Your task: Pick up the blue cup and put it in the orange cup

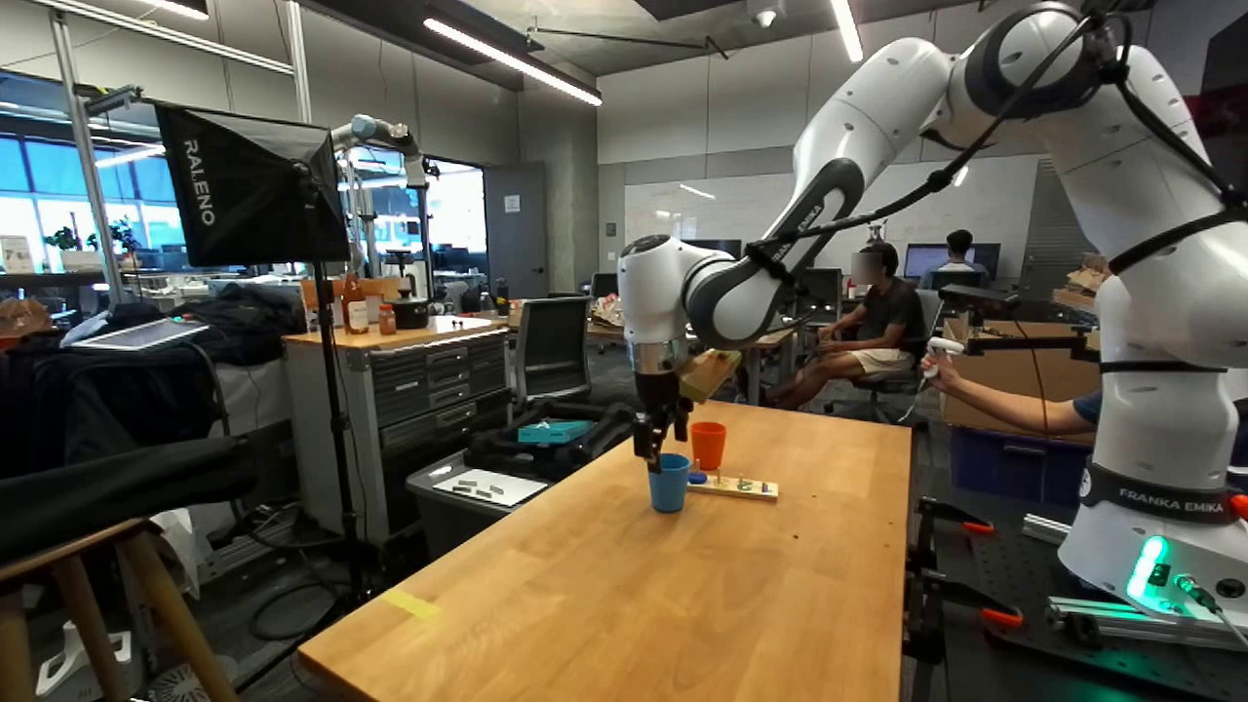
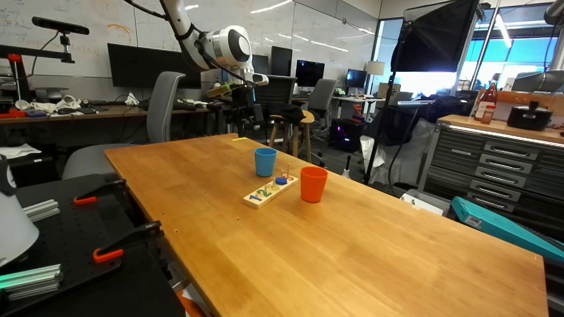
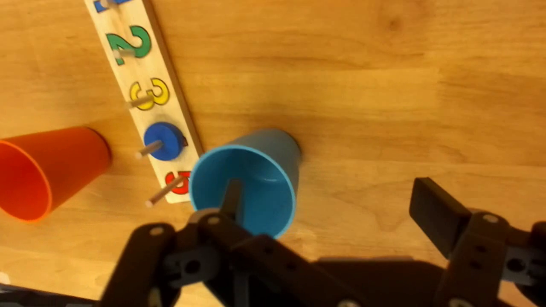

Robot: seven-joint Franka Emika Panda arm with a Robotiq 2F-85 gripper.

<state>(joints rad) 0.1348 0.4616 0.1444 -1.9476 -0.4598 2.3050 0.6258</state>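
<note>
We see the jaws spread wide, gripping nothing. In an exterior view the blue cup (image 2: 265,164) stands upright on the worktop (image 2: 352,246), lower than the jaws and apart from them. In the wrist view one finger (image 3: 233,198) overlaps the cup's mouth, while the other sits well off to its side. Farther from the jaws, across the numbered peg board (image 3: 136,73), we find the orange cup (image 2: 313,186), also upright.

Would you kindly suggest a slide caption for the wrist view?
Open gripper, one finger overlapping the blue cup in view, the orange cup beyond the numbered peg board.
</note>
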